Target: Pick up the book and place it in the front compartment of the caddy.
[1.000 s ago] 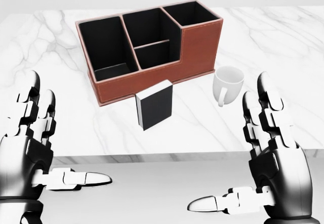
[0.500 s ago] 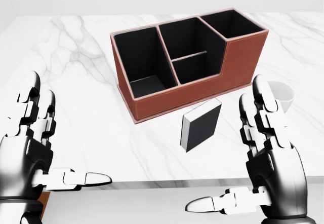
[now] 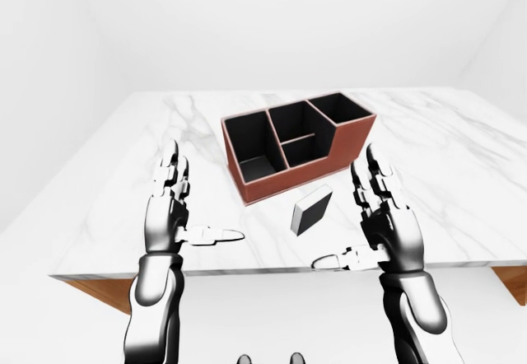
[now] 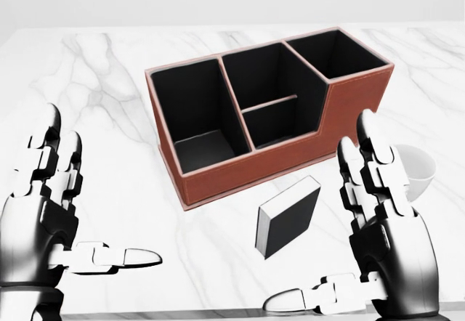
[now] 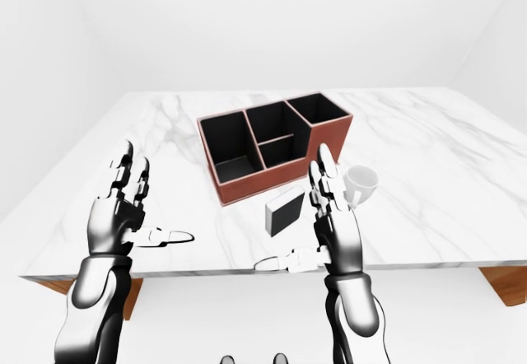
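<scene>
Book (image 4: 288, 226) stands low centre in the head view, now larger since the base advanced; right hand (image 4: 389, 245) beside it, probably not touching, both hands spread, empty.

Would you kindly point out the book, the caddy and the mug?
book (image 4: 292, 224), head view, on its dark cover.
caddy (image 4: 356, 99), head view, on its brown right-hand wall.
mug (image 5: 360, 180), right-eye view, on its white side.

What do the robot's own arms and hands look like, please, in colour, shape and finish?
Both the left hand and right hand are glossy dark metallic grey with white segmented finger pads, three thick jointed fingers each. The forearms are smooth, rounded, chrome-like tubes. No cables, sleeves or markings show.
</scene>
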